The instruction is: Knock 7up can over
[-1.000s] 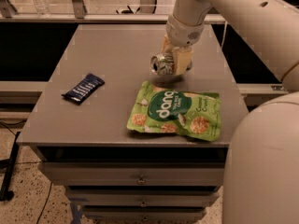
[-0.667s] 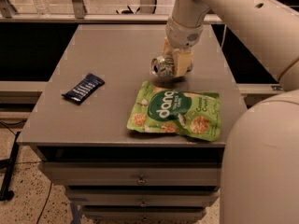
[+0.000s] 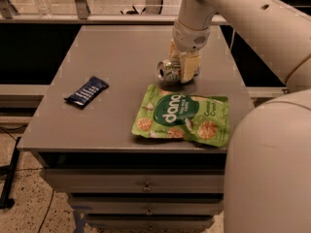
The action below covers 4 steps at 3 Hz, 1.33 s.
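Observation:
The 7up can [image 3: 166,71] lies tipped on its side near the middle back of the grey table [image 3: 112,57], its silver top facing left toward the camera. My gripper [image 3: 181,64] comes down from above on the white arm and straddles the can's body. One cream finger [image 3: 190,67] is at the can's right and the other is behind it. The fingers are opening around the can, and its label is mostly hidden by them.
A flat green snack bag [image 3: 182,115] lies just in front of the can. A dark blue snack bar [image 3: 86,91] lies at the table's left. My white arm and body [image 3: 267,169] fill the right side. Drawers [image 3: 146,186] sit under the table.
The can has come down slightly, its tilt about the same. The gripper has stayed over it, almost in the same place.

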Tool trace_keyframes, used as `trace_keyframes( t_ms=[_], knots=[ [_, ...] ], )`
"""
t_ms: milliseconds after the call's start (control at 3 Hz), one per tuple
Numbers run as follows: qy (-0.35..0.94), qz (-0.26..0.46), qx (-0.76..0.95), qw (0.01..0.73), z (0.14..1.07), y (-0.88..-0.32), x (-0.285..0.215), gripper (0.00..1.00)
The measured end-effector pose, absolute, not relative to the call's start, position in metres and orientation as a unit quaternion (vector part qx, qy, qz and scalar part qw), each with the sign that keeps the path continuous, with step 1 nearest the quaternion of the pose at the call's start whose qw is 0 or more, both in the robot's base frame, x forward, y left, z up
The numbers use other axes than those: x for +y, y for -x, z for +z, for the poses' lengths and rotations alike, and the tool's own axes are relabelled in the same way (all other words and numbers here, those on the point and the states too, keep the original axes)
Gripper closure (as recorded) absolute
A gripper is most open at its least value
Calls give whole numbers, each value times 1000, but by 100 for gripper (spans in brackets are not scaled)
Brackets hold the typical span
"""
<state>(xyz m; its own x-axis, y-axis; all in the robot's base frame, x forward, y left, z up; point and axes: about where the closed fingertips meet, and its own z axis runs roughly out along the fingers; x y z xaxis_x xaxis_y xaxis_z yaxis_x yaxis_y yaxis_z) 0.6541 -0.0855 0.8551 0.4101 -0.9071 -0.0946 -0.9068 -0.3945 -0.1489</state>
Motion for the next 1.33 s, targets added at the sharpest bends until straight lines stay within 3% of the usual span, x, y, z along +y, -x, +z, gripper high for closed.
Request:
trace_keyframes(
  t_ms=[333, 1333],
  knots=[
    [833, 2, 547, 88, 854, -655, -86, 0],
    [828, 14, 551, 103, 856, -658, -90, 0]
  ],
)
